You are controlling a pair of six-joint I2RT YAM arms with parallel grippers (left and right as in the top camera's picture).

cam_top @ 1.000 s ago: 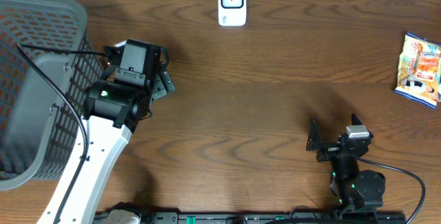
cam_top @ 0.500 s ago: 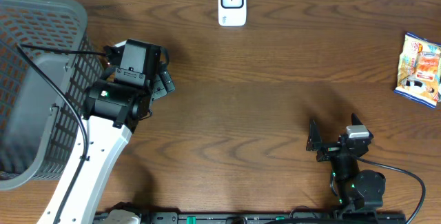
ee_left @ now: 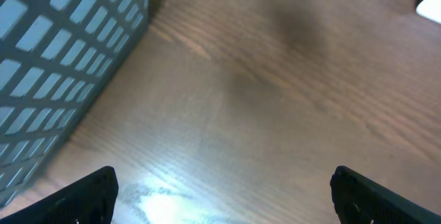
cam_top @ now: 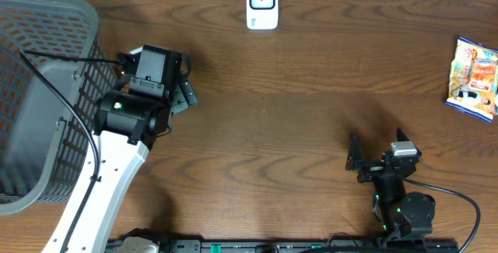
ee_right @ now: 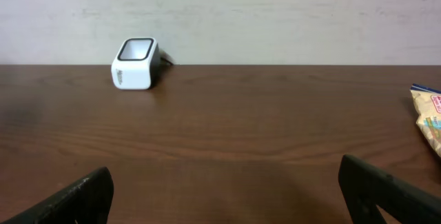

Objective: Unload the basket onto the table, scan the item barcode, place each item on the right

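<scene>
So, the colourful plastic snack packet (cam_top: 473, 78) sits at the frame's right edge, long axis roughly top-to-bottom, up and right of the nearer right claw (cam_top: 377, 152); that and the left claw (cam_top: 185, 86) are spread, empty.

Black left hand (ee_left: 224, 182), white left arm (cam_top: 109, 171)

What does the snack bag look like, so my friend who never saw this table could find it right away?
Start with the brown wooden table and go to its right edge, far from the grey basket on the left and the white scanner at the back middle. The snack packet lies there by itself. It is the only colourful thing: orange, white and blue.
</scene>
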